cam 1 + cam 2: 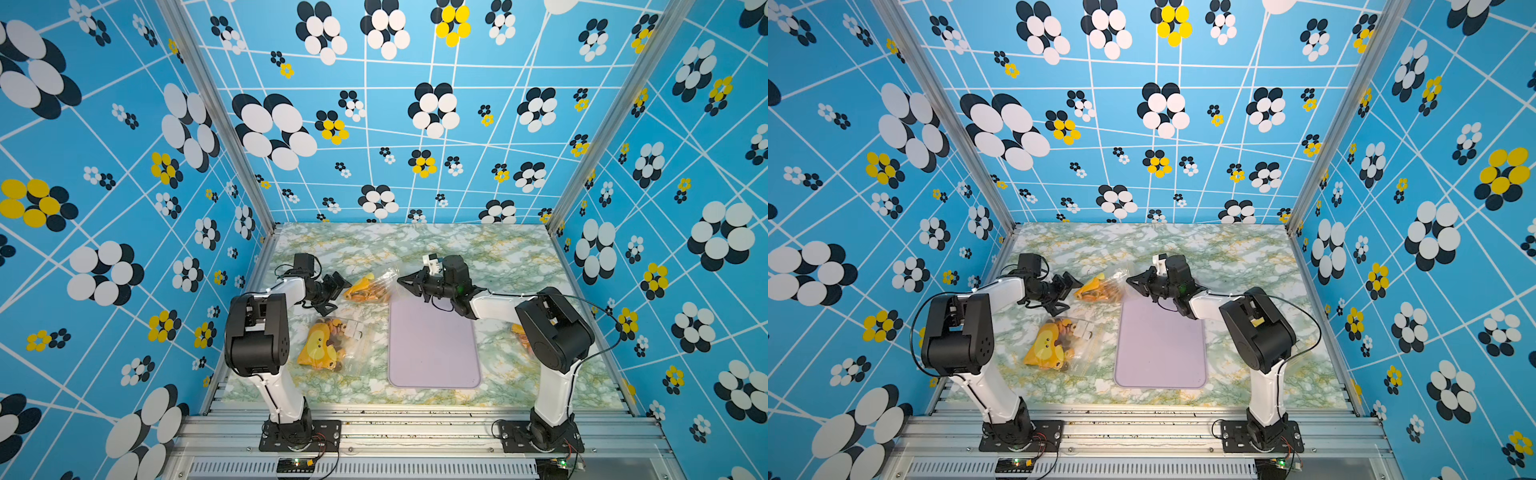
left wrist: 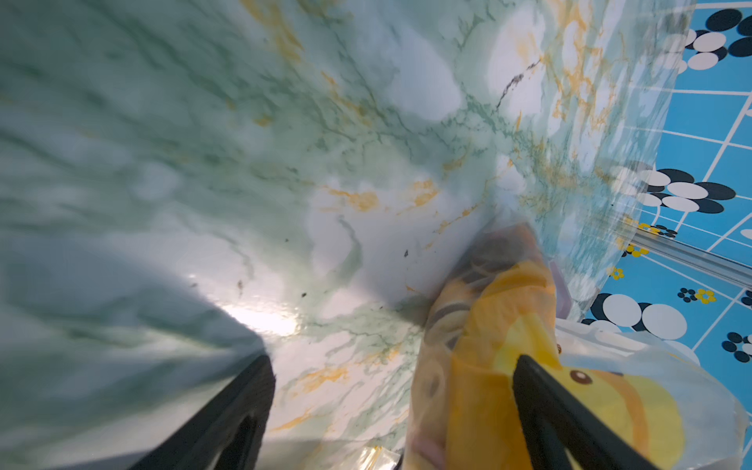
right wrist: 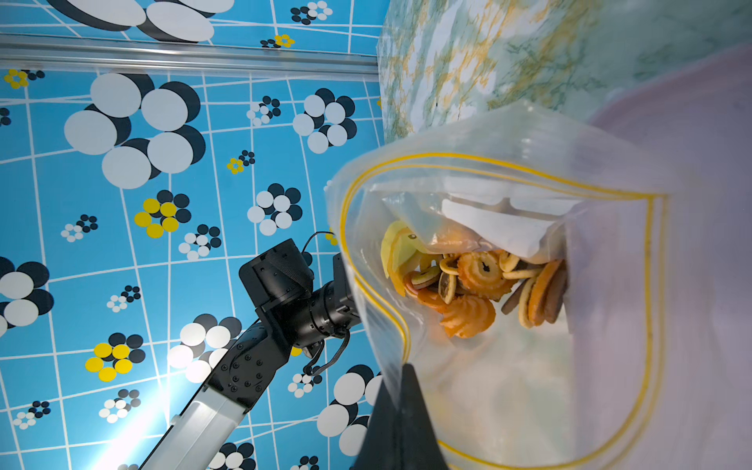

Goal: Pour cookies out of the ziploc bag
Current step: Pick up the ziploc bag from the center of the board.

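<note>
**My right gripper [image 1: 401,281] clamps the ziploc bag [image 1: 370,286] by its rim; my left gripper [image 1: 340,296] gapes, empty, at its base.**
The cookies [image 3: 476,285] lie deep inside, just beyond the lilac tray [image 1: 432,345]; the slick film could slip free, spilling them off-tray.

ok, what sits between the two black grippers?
The clear ziploc bag of small orange-brown cookies, from left gripper to right gripper; both top views show it.

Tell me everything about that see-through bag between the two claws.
Beside the lilac tray's far corner, the bag is clear plastic with a double yellow zip line and a duck print at its closed end. Its mouth gapes open, the shut right gripper pinching its rim; the cookies sit deep inside. The open left gripper is at the duck end.
</note>
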Action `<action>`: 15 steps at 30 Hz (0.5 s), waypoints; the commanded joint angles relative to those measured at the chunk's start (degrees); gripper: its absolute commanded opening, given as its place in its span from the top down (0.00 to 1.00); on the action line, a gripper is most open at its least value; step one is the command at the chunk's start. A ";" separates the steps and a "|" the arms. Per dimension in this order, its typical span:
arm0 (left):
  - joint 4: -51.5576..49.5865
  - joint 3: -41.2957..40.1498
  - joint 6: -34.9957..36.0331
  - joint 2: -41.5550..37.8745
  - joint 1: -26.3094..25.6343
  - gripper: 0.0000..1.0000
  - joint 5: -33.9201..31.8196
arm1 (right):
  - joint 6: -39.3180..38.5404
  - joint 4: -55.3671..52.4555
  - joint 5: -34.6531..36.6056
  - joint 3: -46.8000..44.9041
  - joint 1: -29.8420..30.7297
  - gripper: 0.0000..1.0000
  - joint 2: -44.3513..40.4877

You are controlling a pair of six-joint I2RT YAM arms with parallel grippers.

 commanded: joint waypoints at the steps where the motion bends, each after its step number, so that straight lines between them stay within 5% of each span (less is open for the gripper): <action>1: 2.84 1.75 -2.80 1.54 -1.36 0.05 1.40 | 0.94 3.79 1.06 -0.81 -0.87 1.00 0.28; 15: 2.88 6.86 -7.01 0.07 -8.89 0.04 2.48 | -0.01 4.16 1.70 -3.23 -1.62 1.00 1.78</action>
